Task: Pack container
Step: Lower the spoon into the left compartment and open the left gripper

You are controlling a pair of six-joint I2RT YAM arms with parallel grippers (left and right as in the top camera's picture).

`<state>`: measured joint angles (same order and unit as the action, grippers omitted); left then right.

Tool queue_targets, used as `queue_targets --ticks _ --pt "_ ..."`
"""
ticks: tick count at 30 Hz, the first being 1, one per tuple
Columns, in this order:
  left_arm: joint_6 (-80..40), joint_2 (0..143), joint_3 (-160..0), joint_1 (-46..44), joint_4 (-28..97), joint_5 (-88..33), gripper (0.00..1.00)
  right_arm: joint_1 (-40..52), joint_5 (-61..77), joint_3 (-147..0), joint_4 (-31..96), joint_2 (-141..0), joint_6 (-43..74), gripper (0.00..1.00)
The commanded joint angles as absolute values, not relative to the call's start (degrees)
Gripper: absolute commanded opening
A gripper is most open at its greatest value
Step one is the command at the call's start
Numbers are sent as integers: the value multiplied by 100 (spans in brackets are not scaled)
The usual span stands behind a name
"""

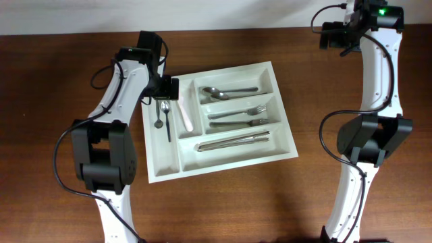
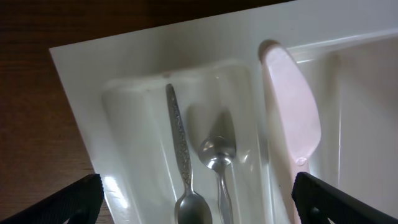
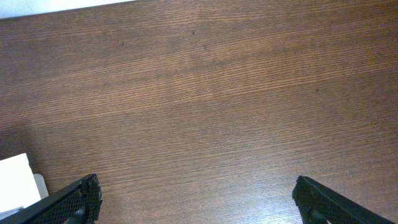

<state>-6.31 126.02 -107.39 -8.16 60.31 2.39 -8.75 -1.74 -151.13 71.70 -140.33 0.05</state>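
Note:
The white cutlery tray [image 1: 287, 145] lies mid-table, with spoons, forks and knives in its long compartments. My left gripper [image 1: 167, 88] hovers open and empty over the tray's far-left narrow compartment. The left wrist view [image 2: 199, 211] shows two small metal spoons [image 2: 217, 155] lying in that compartment, and a pale pink spatula-like utensil [image 2: 292, 112] in the narrow compartment beside it. My right gripper [image 1: 335, 34] is open and empty at the far right of the table; the right wrist view [image 3: 199, 202] shows only bare wood and a tray corner [image 3: 15, 180].
The brown wooden table [image 1: 223, 202] surrounds the tray. The arm bases stand at the front left [image 1: 108, 169] and front right [image 1: 364, 145]. A pale wall strip runs along the table's back edge.

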Motion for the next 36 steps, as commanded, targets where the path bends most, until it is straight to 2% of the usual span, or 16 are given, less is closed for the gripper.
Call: queue_targets --ticks 1,22,36 --pt "-642 12567 -10663 -773 5990 305 99 -864 -263 -15194 7157 -13998 51 99" --pt "-639 12567 -10663 -97 5590 436 99 -864 -263 -15194 7157 -13998 51 99" --pt "-572 12575 -10267 -95 5325 591 99 -864 -263 -15194 7157 -13998 51 99"
